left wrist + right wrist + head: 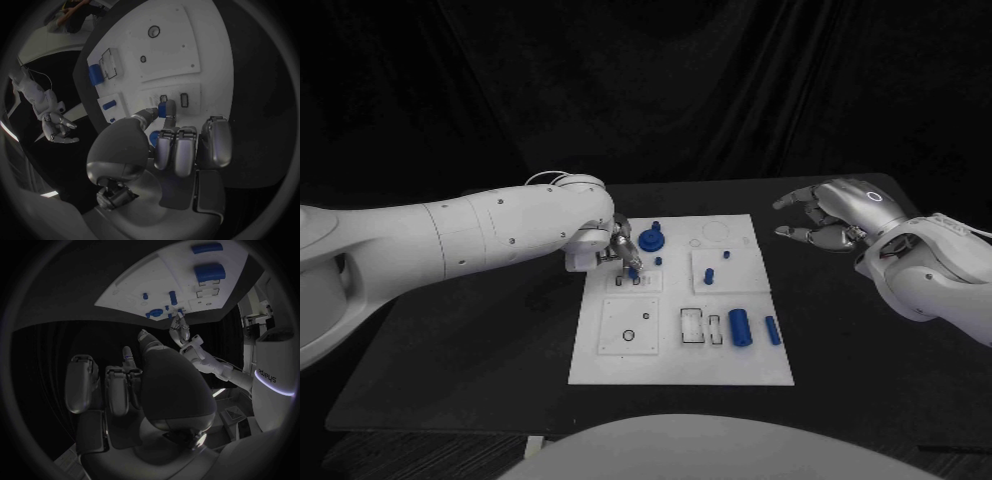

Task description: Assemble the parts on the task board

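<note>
Head view, left hand (pixel 615 248) pinching blue part (pixel 633 264)

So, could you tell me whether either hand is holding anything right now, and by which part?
The left hand pinches a small blue part by its upper end over the task board. The right hand holds nothing.

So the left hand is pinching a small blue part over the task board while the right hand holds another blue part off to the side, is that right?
Not quite: the right hand holds nothing, its fingers curled beside the task board, as the head view shows. The left hand does pinch a small blue part over the board.
</note>
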